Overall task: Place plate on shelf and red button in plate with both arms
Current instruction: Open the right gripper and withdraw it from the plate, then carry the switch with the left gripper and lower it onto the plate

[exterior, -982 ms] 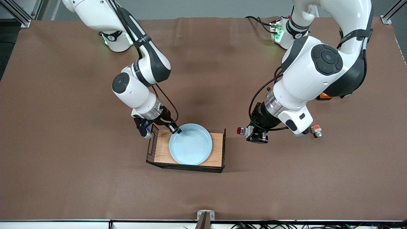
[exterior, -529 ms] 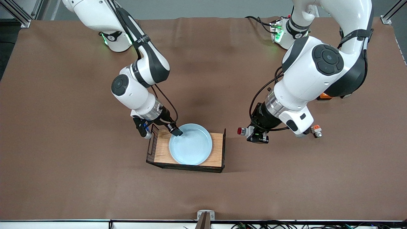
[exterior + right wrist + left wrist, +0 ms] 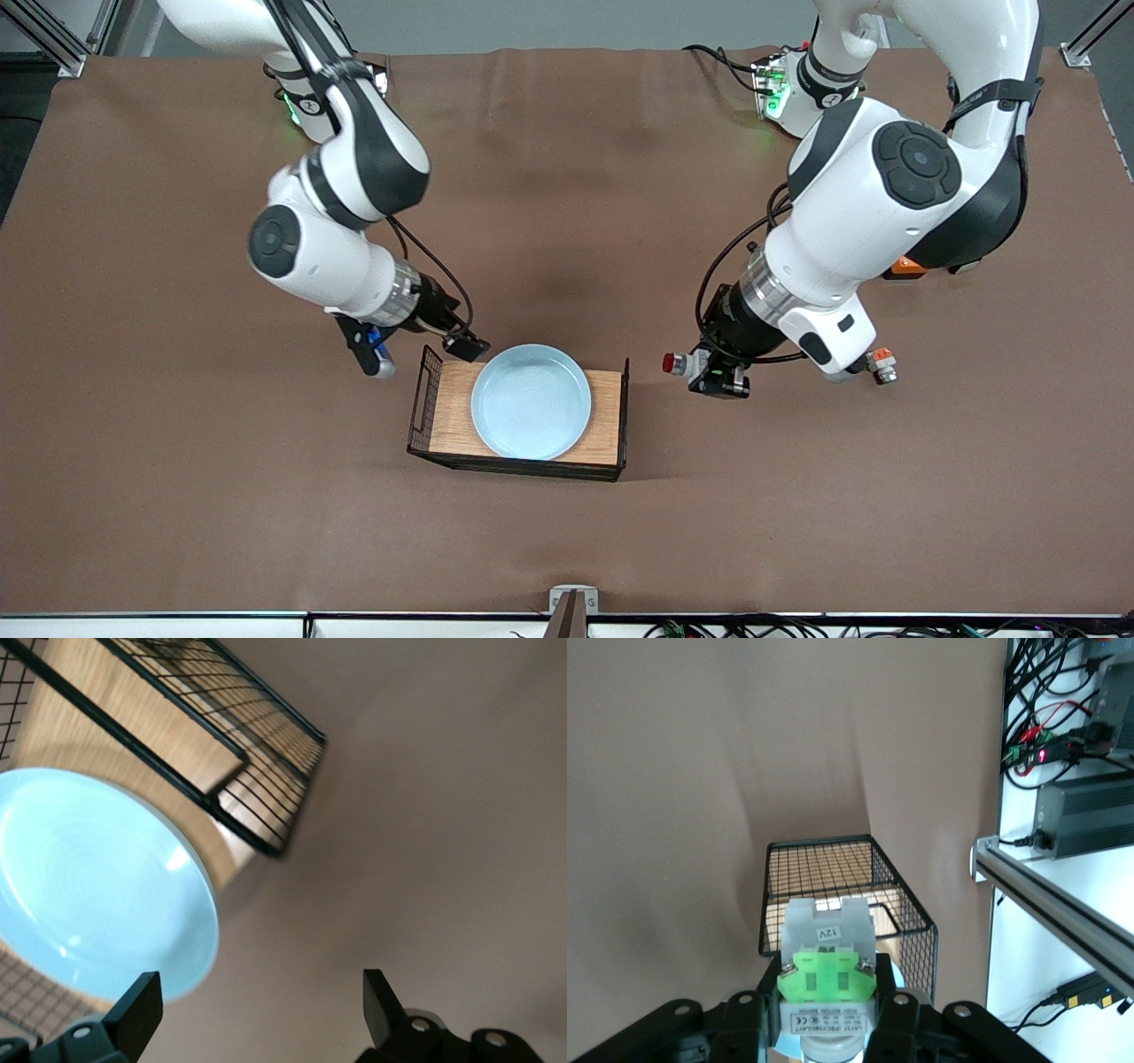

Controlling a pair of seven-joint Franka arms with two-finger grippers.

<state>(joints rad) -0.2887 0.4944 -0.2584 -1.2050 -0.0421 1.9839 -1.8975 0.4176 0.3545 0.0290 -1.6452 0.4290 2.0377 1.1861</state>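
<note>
The pale blue plate (image 3: 532,414) lies flat in the wooden tray (image 3: 446,409) with black mesh ends. My right gripper (image 3: 459,345) hangs open just off the plate's rim, over the tray corner at the right arm's end. The right wrist view shows its gripper (image 3: 257,1005) with nothing between the spread fingers, the plate (image 3: 97,886) and the tray (image 3: 177,735) below. My left gripper (image 3: 711,376) is shut on the red button (image 3: 680,364), high over the cloth beside the tray's other end, red cap toward the tray. In the left wrist view, the gripper (image 3: 827,1014) clamps the button's green block (image 3: 827,973).
A similar small part with an orange-red block (image 3: 880,361) lies on the brown cloth under the left arm's wrist. An orange box (image 3: 904,268) peeks out from under that arm's elbow. The tray's mesh end (image 3: 833,877) stands close to the held button.
My right gripper has opened, let go of the plate's rim and drawn back and up toward its own end of the table. The plate stays in the tray. The left arm has hardly moved.
</note>
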